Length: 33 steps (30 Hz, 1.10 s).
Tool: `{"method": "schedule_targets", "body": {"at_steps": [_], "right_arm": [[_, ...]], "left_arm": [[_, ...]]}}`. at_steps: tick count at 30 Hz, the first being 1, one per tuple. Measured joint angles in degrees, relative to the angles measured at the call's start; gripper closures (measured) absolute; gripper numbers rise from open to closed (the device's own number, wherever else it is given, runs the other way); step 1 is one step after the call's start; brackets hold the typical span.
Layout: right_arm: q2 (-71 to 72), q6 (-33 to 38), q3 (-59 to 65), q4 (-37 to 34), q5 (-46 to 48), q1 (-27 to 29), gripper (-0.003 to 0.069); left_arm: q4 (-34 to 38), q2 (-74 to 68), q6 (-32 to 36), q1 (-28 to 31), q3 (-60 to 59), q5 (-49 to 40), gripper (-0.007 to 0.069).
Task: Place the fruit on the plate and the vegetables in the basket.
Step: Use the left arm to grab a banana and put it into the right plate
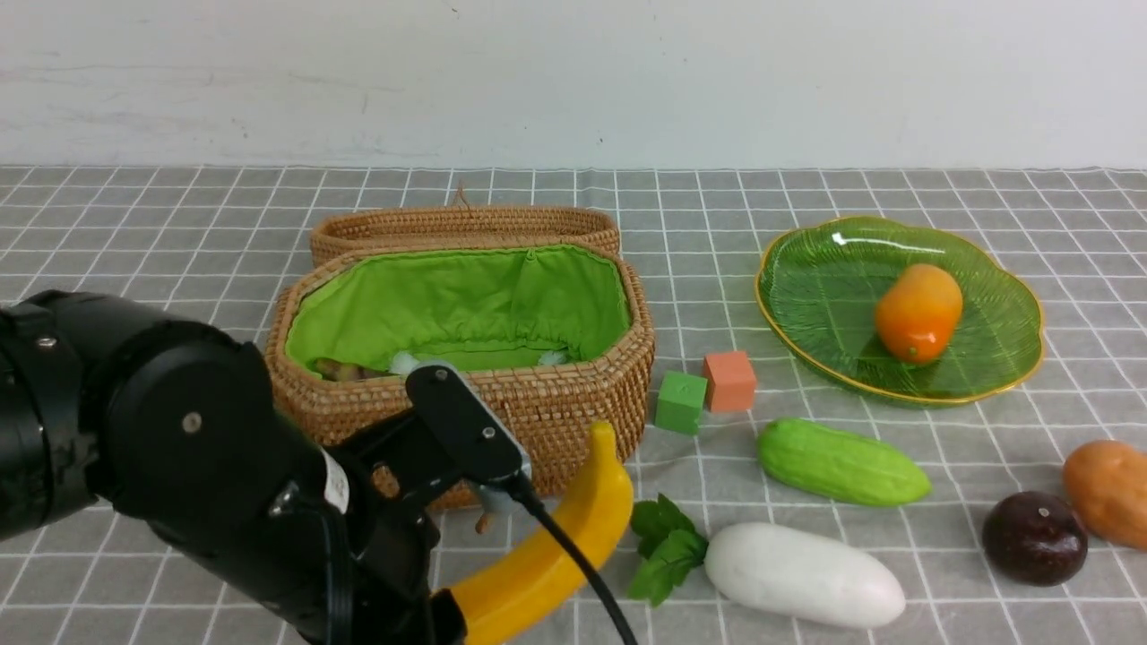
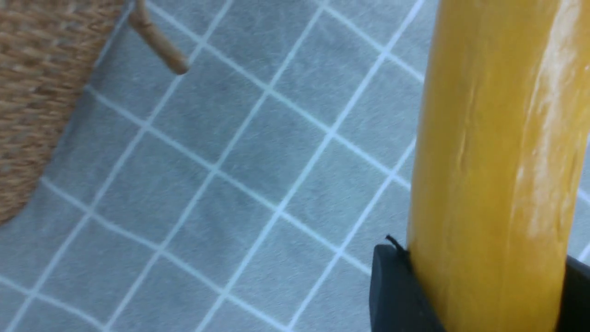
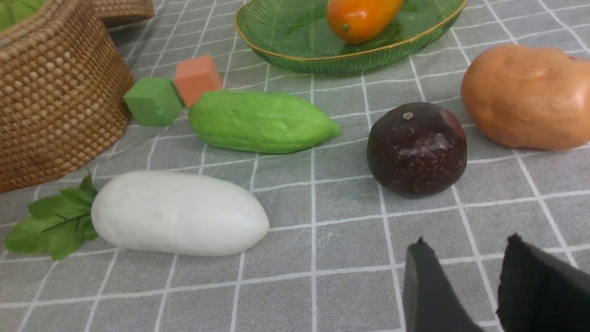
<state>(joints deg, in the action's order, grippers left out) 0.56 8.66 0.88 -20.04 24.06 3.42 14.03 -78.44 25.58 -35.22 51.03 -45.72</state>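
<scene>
Pinching banana [image 1: 556,537] near end in left fingers [image 2: 392,295], tip toward basket [image 1: 573,394]; plate [image 1: 806,278] well rightward; right fingers [image 3: 428,286] spread, empty.

Mango [image 1: 918,312] on plate [image 1: 1013,309], banana [image 1: 556,546] tilted beside basket [image 1: 556,403], radish [image 1: 802,573], cucumber [image 1: 842,462], potato [image 1: 1111,491], purple fruit [image 1: 1033,537] loose

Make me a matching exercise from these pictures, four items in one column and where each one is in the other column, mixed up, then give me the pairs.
Column one:
1. banana
2. mango
3. radish
4. green cube

Column two:
A. on the plate
B. beside the orange cube
C. held in the left gripper
D. on the tablecloth, nearer the robot than the cucumber

Pairs: 1-C, 2-A, 3-D, 4-B
</scene>
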Motion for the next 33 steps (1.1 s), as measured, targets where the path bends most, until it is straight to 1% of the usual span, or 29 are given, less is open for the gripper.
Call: {"method": "schedule_targets", "body": {"at_steps": [4,15,22,29,33], "right_arm": [[0.00,0.00,0.00,0.00,0.00,0.00,0.0419],[0.00,0.00,0.00,0.00,0.00,0.00,0.0419],[0.00,0.00,0.00,0.00,0.00,0.00,0.0419],[0.00,0.00,0.00,0.00,0.00,0.00,0.0419],[0.00,0.00,0.00,0.00,0.00,0.00,0.0419]], "left_arm": [[3.53,0.30,0.00,0.00,0.06,-0.57,0.0298],[10.15,0.30,0.00,0.00,2.80,-1.89,0.0298],[11.45,0.30,0.08,0.00,6.58,-1.97,0.0298],[13.66,0.30,0.05,0.00,7.41,-0.42,0.0298],[15.28,-0.20,3.22,0.00,9.06,1.13,0.0298]]}}
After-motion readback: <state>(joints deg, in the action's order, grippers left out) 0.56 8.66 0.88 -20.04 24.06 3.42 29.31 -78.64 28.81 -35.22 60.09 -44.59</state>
